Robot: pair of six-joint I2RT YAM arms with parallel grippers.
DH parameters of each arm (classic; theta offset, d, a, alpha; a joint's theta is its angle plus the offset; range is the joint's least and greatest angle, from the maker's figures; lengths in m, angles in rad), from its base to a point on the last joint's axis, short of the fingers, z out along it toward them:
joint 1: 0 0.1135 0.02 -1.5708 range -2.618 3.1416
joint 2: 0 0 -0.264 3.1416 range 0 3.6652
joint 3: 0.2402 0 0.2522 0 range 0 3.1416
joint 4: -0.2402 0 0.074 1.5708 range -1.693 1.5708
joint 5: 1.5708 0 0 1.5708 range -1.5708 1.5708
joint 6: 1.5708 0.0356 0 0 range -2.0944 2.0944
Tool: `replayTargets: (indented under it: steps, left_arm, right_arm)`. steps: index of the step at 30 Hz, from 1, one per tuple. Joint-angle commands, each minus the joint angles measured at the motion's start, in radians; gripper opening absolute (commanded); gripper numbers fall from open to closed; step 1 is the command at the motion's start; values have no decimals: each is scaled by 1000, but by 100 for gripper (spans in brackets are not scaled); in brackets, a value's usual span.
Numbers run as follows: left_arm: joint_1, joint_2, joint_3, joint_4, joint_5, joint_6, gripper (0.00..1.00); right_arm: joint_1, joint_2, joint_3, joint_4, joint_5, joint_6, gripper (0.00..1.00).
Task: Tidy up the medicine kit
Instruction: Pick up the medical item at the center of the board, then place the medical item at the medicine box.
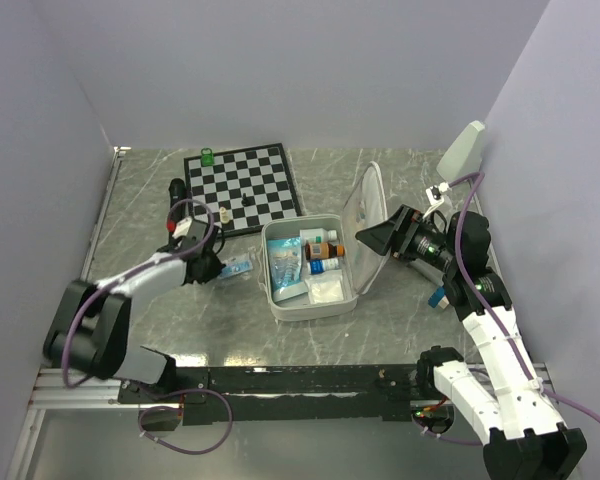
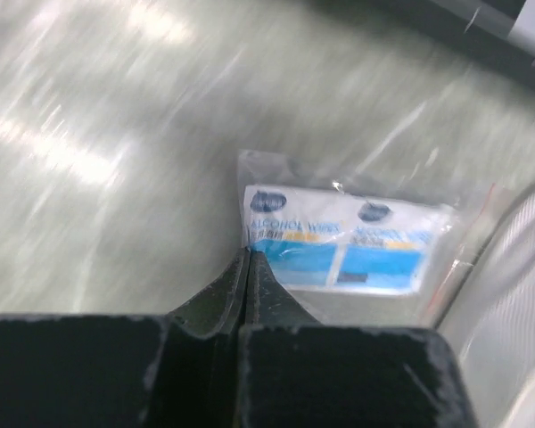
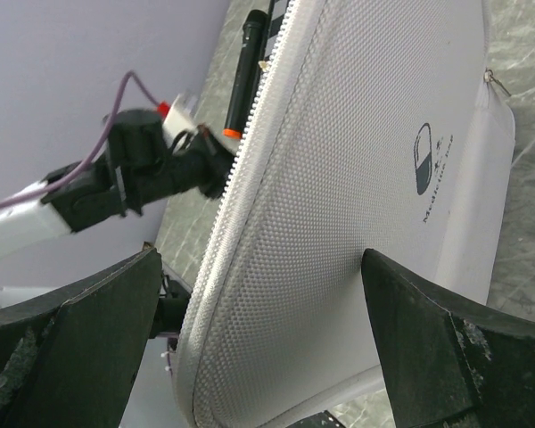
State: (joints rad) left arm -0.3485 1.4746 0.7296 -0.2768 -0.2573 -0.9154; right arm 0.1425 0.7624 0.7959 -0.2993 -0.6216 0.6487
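Black fingers point(image 2: 216, 299) of the left gripper point(image 2: 249, 260) are pressed fully together. Their tips lie on the clear near corner of an alcohol wipes packet point(image 2: 348, 241), which they seem to pinch, though the thin film between them is hard to make out in this blurred view. From above, the packet sits just left of the medicine kit point(image 1: 310, 310). The kit stands open in the middle of the grey marbled counter point(image 1: 210, 330), with its lid point(image 1: 366, 215) raised upright on the right side. The right gripper point(image 1: 376, 240) has its fingers point(image 3: 80, 339) spread wide, one on each side of the lid's white mesh outside; I cannot tell if either one touches it. Inside the tray a blue pouch point(image 1: 285, 262), small bottles point(image 1: 325, 250) and a white sachet point(image 1: 327, 290) are packed close together. Behind the kit lies a chessboard point(image 1: 242, 185) with a green piece point(image 1: 207, 155) at its far left corner, and a black microphone point(image 1: 177, 190) lies just left of the board. The lid hides the tray from the right wrist view, and the bottle labels are too small to read.
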Motion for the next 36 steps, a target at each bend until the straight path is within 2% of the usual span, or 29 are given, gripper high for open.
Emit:
replayTargets:
  steps: [1, 5, 9, 14, 19, 22, 24, 31, 36]
  left_arm:
    - [2, -230, -30, -140, 38, -25, 1]
    - [2, -414, 8, -193, 65, -28, 1]
    - [2, -528, 56, -187, 130, -34, 1]
    - [0, -589, 166, -185, 193, -27, 1]
    - [-1, -608, 241, -90, 325, -46, 1]
    - [-21, -590, 274, 2, 403, -88, 1]
    - [-68, -561, 307, 51, 408, -102, 1]
    - [-311, -332, 528, 160, 368, -60, 1]
    - [-389, -169, 662, 200, 375, -39, 1]
  right_arm:
    - [16, -18, 16, 25, 0, -20, 99]
    - [17, -9, 19, 29, -6, -17, 99]
    - [16, 0, 29, 28, -7, -14, 99]
    - [17, 3, 51, 9, -7, -12, 99]
    - [16, 2, 65, 5, -13, -1, 100]
    - [16, -3, 71, 0, -20, 3, 100]
    - [16, -6, 69, 8, -35, 9, 100]
    - [16, -5, 46, 29, -69, 20, 100]
    - [14, -3, 55, 22, -76, 17, 100]
